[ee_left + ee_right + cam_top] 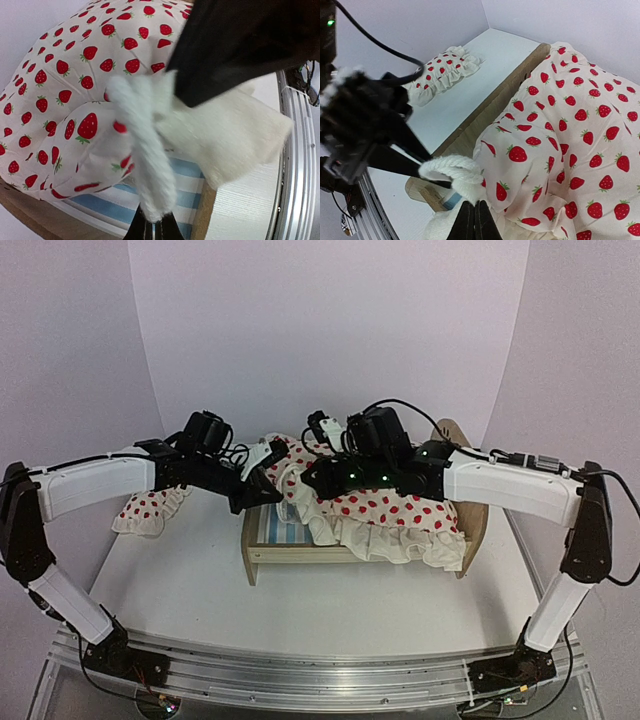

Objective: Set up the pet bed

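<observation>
- Pinching the white ruffled hem of the blanket [400,508], my left gripper [152,226] is clamped tight on the cloth.
- My right gripper [474,216] is clenched on the same twisted hem, just beside the left one.
- The pet bed [300,558] stands mid-table [200,590]. The blanket is heaped over most of it, and the striped mattress [272,530] shows at its left end.
- The pillow [148,510] lies apart, left of the bed.

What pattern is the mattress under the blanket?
The mattress has blue and white stripes, clearest in the left wrist view.
</observation>
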Tool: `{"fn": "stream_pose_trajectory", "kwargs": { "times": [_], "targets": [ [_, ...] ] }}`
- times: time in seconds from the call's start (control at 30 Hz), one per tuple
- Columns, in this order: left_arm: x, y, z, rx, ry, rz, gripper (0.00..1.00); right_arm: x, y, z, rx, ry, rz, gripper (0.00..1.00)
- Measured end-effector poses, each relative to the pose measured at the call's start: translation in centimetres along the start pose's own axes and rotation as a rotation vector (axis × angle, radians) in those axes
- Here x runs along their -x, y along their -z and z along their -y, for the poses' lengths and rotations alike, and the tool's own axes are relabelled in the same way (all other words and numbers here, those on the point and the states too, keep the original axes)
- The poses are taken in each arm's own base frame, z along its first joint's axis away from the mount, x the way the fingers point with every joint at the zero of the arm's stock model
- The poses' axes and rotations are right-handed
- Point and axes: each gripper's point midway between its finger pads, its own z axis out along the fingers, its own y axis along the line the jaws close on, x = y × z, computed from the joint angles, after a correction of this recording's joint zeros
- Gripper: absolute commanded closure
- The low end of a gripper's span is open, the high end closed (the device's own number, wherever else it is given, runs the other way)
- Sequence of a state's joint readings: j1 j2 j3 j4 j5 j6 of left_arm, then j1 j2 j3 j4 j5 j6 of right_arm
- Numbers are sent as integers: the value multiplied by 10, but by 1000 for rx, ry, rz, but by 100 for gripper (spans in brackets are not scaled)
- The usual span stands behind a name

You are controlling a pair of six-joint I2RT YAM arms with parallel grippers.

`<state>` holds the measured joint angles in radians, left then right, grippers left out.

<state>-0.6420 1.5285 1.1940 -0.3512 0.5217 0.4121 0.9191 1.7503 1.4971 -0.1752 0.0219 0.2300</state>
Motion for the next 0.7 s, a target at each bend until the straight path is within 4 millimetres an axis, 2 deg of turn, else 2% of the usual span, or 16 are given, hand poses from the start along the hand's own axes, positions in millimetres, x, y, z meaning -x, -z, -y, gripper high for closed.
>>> {"fn": "stream_pose_trajectory", "kwargs": {
  "times": [0.17,0.27,0.53,0.57,0.63,0.7],
  "targets": [
    [17,41,10,-21,-135,-20,100,-1,0,11,-18,-10,-3,100],
    [22,58,16,-47,-169,-30,100,-1,0,14,-23,-14,-3,100],
    [22,78,56,-256,-141,-43,100,-5,-1,10,4,-25,-16,100],
    [25,78,58,-269,-125,-33,100,-5,-1,9,11,-27,-19,98],
    [30,78,60,-283,-90,-12,100,-6,-1,7,22,-36,-22,80],
    [34,77,60,-290,-57,11,100,-7,-1,7,26,-47,-26,70]
  ]
}}
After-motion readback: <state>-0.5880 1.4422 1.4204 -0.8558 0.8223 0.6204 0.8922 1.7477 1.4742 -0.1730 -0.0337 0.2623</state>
